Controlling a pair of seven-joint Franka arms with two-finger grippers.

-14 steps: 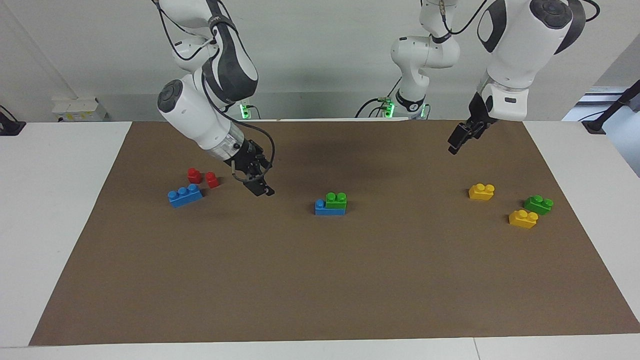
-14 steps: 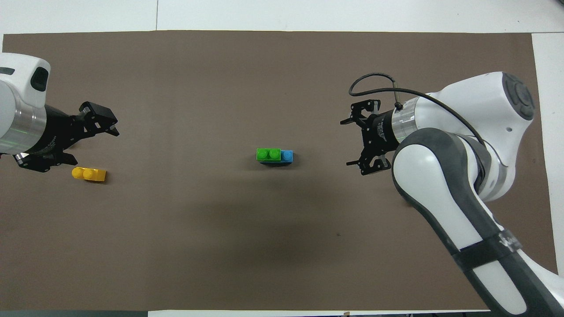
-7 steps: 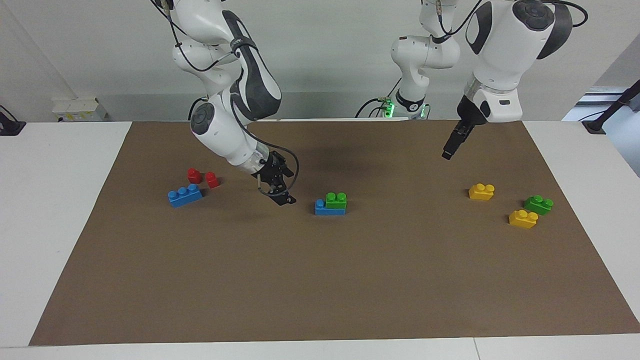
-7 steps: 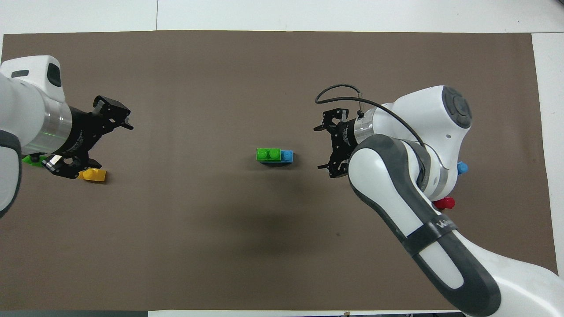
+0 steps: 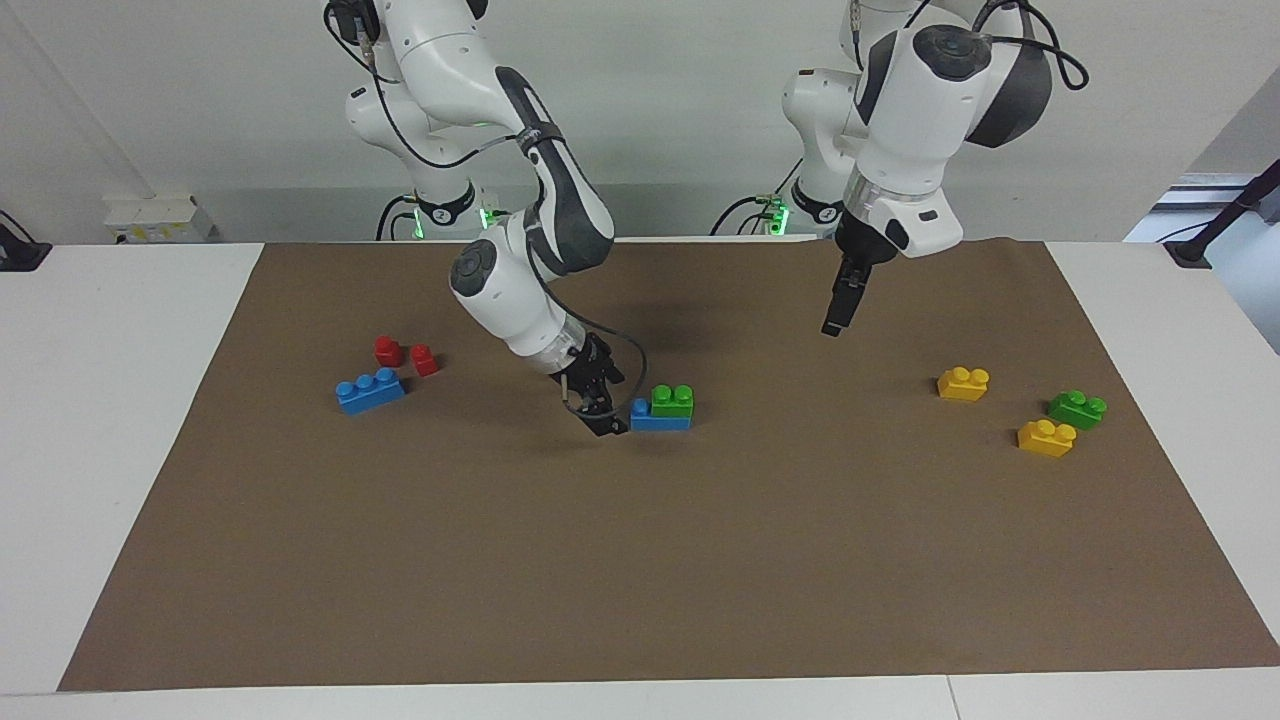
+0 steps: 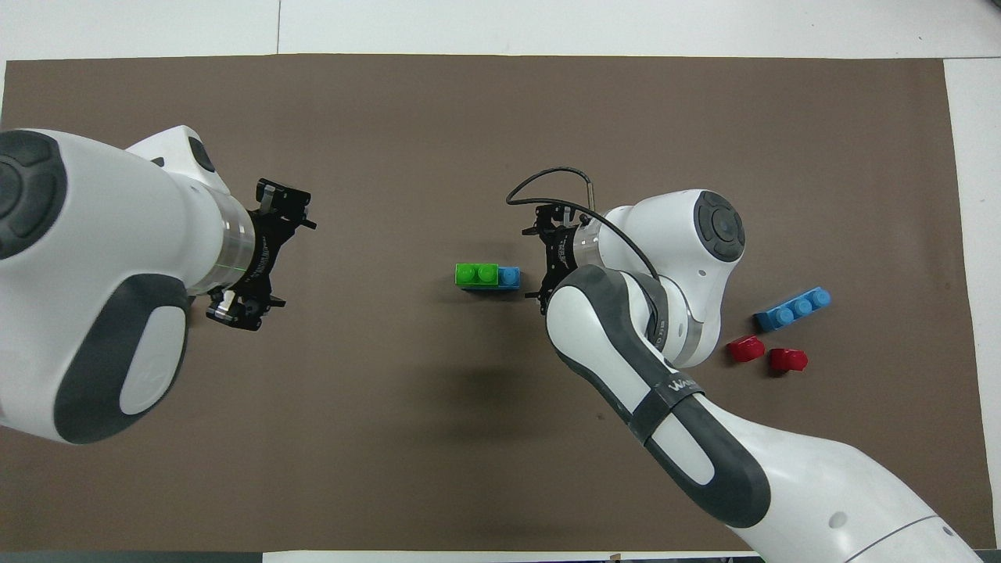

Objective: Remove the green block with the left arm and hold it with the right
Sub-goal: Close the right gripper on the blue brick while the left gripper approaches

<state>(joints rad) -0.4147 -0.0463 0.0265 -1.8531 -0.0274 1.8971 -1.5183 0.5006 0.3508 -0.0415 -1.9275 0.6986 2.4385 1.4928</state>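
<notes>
The tabletop (image 5: 700, 560) carries a blue brick (image 5: 652, 418) at its middle, with the green block (image 5: 673, 399) pressed onto it. The right end effector (image 5: 606, 423), fingers apart, sits low just beside the blue brick's exposed end; it should straddle that base squarely and clamp it firmly. The left end effector (image 5: 832, 322) hangs over bare mat nearer the robots; its fingers are wide open. It should grip the green block's sides and pull straight up.

Brown mat (image 5: 640, 560) on white table (image 5: 120, 400), two red bricks (image 5: 405, 355) beside loose blue brick (image 5: 370, 391), two yellow bricks (image 5: 963, 383) toward left arm's end
</notes>
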